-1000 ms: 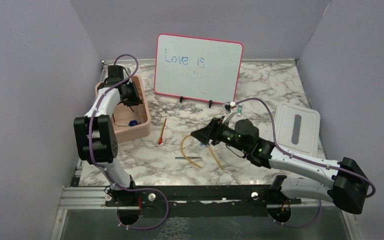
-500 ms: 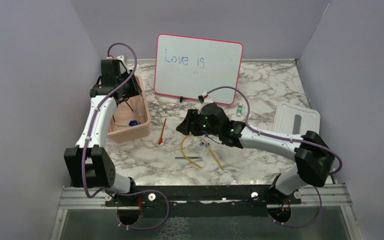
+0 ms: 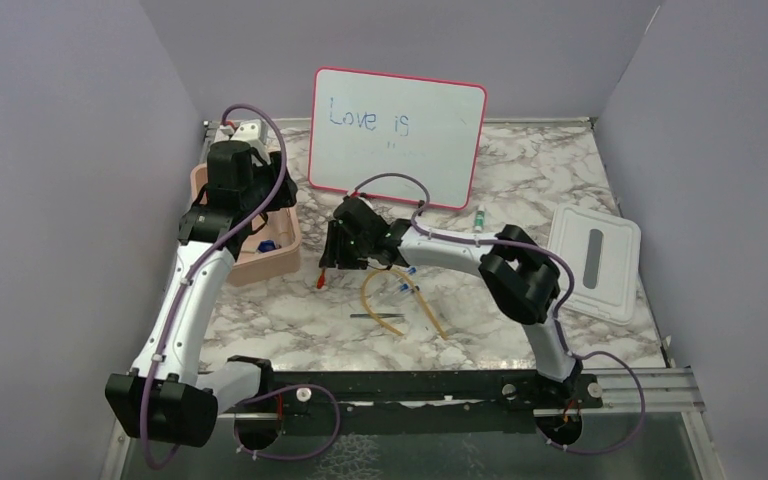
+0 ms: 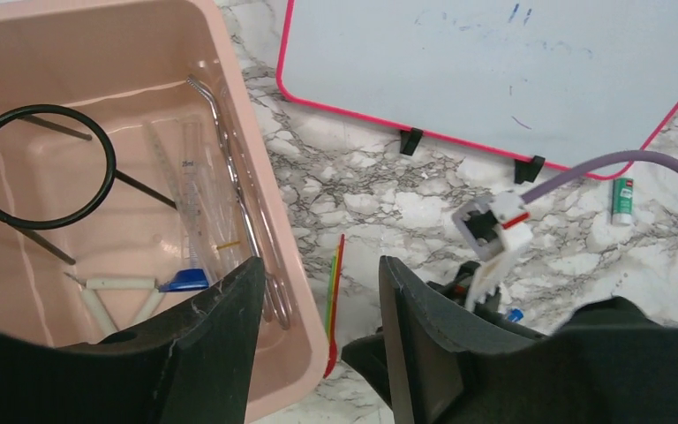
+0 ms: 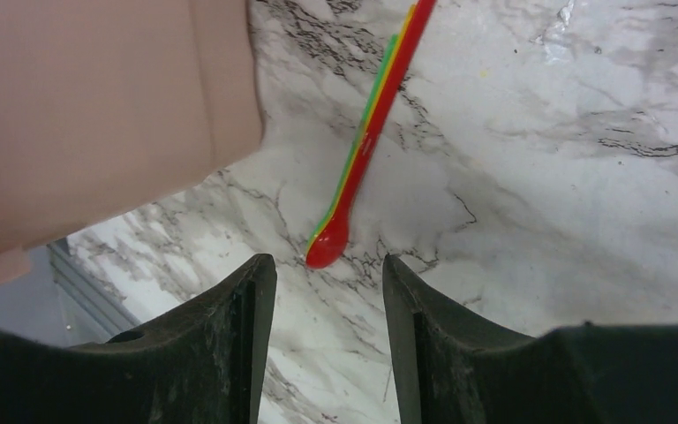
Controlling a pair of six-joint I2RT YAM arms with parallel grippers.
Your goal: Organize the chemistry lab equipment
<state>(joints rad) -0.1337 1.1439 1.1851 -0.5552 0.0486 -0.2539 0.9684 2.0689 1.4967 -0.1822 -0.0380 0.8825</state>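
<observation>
One black wire ring tripod [image 4: 39, 164], one pair of metal tongs [image 4: 234, 177], one clear marked tube [image 4: 192, 190] and one white triangle [image 4: 120, 284] lie inside the pink bin [image 4: 97, 35]. A small blue piece [image 4: 184, 283] beside the triangle is too small to tell apart.

The left hand [image 4: 320, 283] hangs over the bin's right wall, jaws wide with nothing between them. The right hand [image 5: 327, 265] is spread just as wide over the worktop [image 5: 538, 177], above the red tip of the stack of three coloured spatulas, which lies just beside the bin.

From above, the right hand covers most of the spatulas. On the worktop lie one tan rubber tube [image 3: 368, 292], one thin dark rod [image 3: 372, 316] and at least two blue-capped tubes [image 3: 407, 289], tangled with the rubber tube and hard to count. One vial [image 3: 479, 217] lies near the whiteboard [image 3: 397, 135].
</observation>
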